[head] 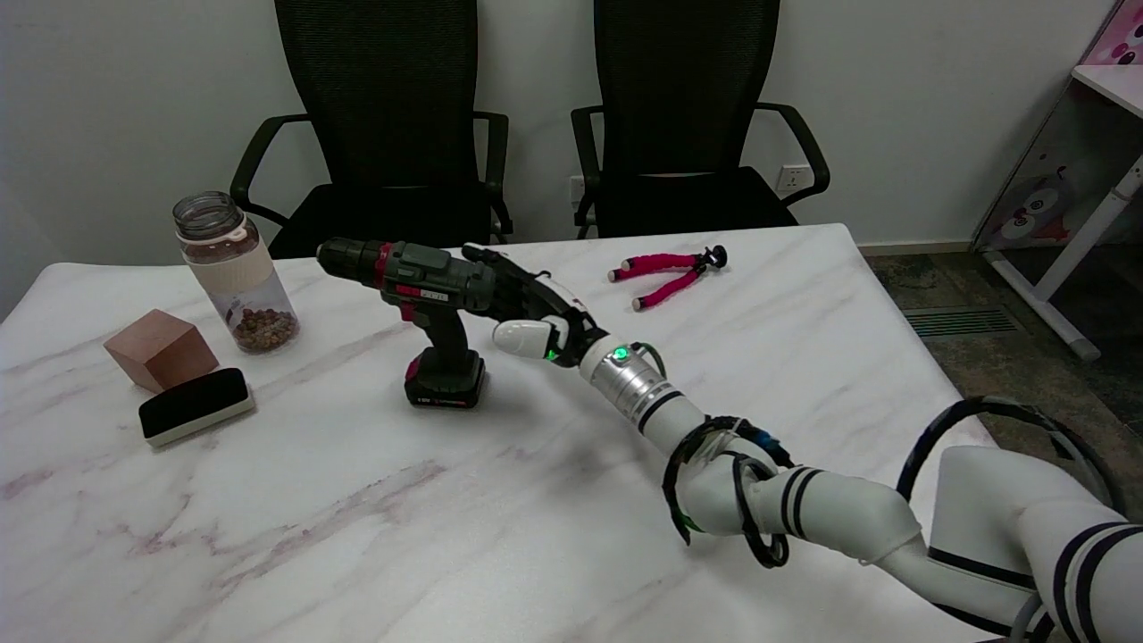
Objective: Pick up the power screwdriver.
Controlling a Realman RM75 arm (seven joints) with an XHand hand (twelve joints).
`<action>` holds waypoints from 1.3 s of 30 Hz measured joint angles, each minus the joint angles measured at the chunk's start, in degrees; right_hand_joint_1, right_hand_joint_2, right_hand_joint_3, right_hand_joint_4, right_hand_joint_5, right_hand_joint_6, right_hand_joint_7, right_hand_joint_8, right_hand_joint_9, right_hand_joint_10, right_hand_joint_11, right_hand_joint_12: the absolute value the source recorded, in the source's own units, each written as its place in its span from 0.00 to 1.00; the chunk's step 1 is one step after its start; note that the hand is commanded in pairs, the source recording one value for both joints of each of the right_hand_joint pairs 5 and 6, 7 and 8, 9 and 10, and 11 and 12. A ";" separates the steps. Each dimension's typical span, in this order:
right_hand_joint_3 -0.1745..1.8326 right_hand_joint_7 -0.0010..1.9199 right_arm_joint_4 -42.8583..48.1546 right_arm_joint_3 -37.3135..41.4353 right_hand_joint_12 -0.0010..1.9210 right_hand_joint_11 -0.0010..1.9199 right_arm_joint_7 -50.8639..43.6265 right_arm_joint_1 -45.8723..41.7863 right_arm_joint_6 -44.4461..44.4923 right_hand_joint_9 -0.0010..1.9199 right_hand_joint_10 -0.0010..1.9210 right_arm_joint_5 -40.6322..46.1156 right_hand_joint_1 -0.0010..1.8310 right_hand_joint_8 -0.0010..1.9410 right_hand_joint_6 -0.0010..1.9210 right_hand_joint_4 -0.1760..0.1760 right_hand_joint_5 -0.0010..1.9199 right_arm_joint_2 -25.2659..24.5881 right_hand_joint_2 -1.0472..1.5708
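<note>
The power screwdriver [429, 295] is dark green and black with red trim. It stands upright on its battery base on the marble table [446, 536], chuck pointing left. My right hand [536, 317] reaches in from the lower right and sits right behind the tool's rear end. Its dark fingers [491, 263] stretch along the back of the motor housing, touching it or nearly so. The white thumb [522, 339] hangs lower, to the right of the handle, with a gap between them. The hand does not grip the tool.
A glass jar [234, 272] with brown bits, a brown cube [161, 350] and a black-and-white eraser [196, 406] stand at the left. A pink-legged mini tripod [665, 272] lies behind the hand. Two black office chairs [393, 116] face the table's far edge.
</note>
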 measured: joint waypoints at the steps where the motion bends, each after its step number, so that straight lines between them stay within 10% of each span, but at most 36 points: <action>1: 0.52 0.09 0.40 -0.14 0.17 0.17 -0.18 0.19 -0.11 0.13 0.13 -0.08 0.50 0.09 0.09 0.94 0.09 -0.53 0.22; 30: 0.47 0.09 8.38 -1.64 0.14 0.14 -5.26 4.43 -3.57 0.13 0.13 -0.48 0.50 0.08 0.09 1.00 0.09 -10.67 0.26; 39: 0.48 0.09 9.56 -1.34 0.33 0.33 -5.83 5.08 -3.89 0.23 0.23 -0.40 0.51 0.09 0.09 0.99 0.09 -11.83 0.34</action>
